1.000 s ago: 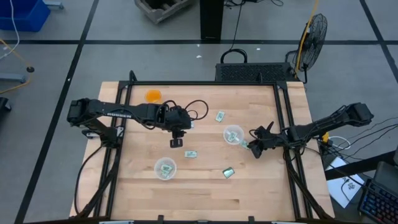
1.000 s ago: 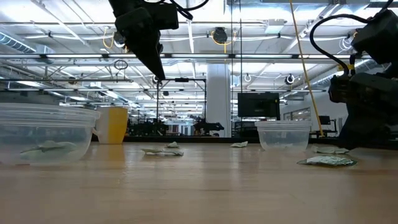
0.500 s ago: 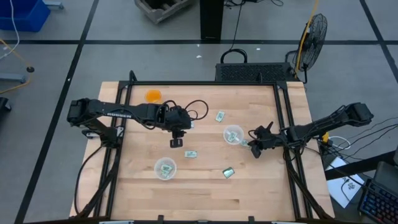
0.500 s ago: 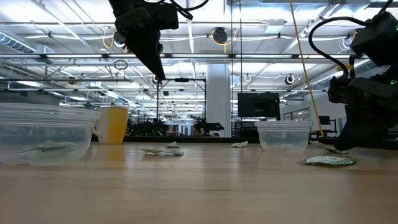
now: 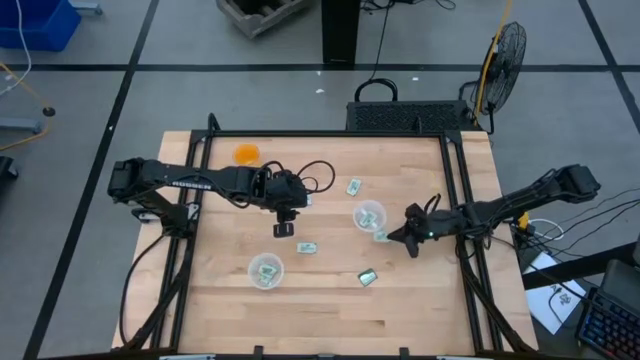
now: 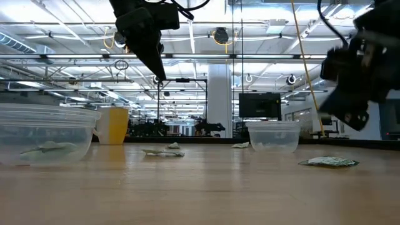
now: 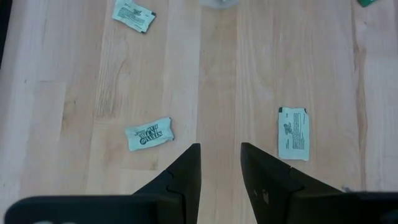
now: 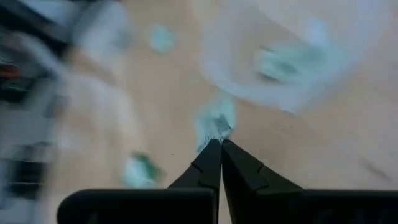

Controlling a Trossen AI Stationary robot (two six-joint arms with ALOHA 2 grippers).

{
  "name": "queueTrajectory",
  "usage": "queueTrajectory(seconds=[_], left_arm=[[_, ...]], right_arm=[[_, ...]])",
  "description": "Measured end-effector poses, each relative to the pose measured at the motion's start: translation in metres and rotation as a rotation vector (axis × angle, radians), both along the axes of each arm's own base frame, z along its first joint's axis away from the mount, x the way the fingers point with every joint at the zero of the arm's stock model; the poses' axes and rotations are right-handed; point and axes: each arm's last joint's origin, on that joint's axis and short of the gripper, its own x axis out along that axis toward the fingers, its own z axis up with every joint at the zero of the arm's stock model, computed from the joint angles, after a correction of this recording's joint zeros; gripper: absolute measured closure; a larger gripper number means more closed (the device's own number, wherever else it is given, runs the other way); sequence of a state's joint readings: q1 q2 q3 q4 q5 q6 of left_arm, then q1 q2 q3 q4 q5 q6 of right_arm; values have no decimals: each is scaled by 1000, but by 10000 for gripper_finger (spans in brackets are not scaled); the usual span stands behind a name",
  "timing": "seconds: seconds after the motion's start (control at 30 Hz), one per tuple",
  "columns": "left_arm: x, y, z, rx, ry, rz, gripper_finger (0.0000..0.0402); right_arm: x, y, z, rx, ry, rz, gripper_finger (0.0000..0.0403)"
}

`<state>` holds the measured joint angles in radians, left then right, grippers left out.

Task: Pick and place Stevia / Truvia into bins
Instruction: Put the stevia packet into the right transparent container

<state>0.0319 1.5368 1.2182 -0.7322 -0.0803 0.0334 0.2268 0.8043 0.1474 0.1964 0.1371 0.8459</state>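
Observation:
My right gripper (image 5: 403, 238) is shut on a pale green packet (image 8: 214, 123) pinched at its tips, lifted off the table just beside the right clear cup (image 5: 369, 215), which holds a packet (image 8: 283, 59). In the low view this gripper (image 6: 350, 115) hangs above the table. My left gripper (image 5: 283, 229) hovers high over mid-table, its fingers (image 7: 186, 171) slightly apart and empty. Loose packets lie near the back (image 5: 354, 186) and at the centre (image 5: 306, 247), and a darker green one (image 5: 367, 278) lies toward the front. The left clear cup (image 5: 265, 271) holds packets.
An orange cup (image 5: 246, 153) stands at the back left. Black frame rails run along both table sides (image 5: 462, 200). The left wrist view shows three pale packets (image 7: 149, 134) (image 7: 293, 132) on bare wood below the left gripper.
My right gripper has moved left and risen off the table with the packet. The right cup has shifted slightly left. The left arm has not moved.

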Motion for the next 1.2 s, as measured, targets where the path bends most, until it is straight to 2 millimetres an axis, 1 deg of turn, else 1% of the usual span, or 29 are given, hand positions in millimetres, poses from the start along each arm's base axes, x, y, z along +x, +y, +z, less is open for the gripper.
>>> queueTrajectory(seconds=[0.07, 0.17, 0.23, 0.3, 0.4, 0.47, 0.53, 0.63, 0.77, 0.83, 0.9, 1.03, 1.1, 1.2], left_arm=[[0, 0, 0, 0, 0, 0, 282], [0, 0, 0, 0, 0, 0, 282], [0, 0, 0, 2, 0, -3, 282], [0, 0, 0, 7, 0, -12, 282], [0, 0, 0, 9, -2, -15, 282], [0, 0, 0, 7, -2, -12, 282], [0, 0, 0, 7, -2, -12, 282], [0, 0, 0, 8, -2, -13, 282], [0, 0, 0, 8, -3, -12, 282], [0, 0, 0, 6, -3, -10, 282], [0, 0, 0, 6, -4, -9, 282], [1, 0, 0, 5, -5, -8, 282], [0, 0, 0, -1, -6, 3, 282], [0, 0, 0, -5, -7, 11, 282]], right_arm=[[3, 2, 9, 20, -89, 39, 402], [7, 2, 20, -26, -217, 57, 402], [10, -1, 27, -102, -296, -5, 402], [11, -7, 30, -194, -318, -101, 402], [11, -16, 28, -260, -284, -216, 402], [12, -21, 28, -265, -242, -248, 402], [15, -23, 35, -287, -193, -252, 402], [23, -25, 57, -356, -100, -227, 402], [35, -27, 91, -438, 77, -181, 403], [42, -27, 99, -451, 176, -166, 403], [51, -27, 97, -451, 260, -158, 403], [74, -23, 72, -424, 355, -67, 403], [81, -23, 59, -417, 409, -44, 403], [86, -25, 48, -392, 454, -25, 403]])
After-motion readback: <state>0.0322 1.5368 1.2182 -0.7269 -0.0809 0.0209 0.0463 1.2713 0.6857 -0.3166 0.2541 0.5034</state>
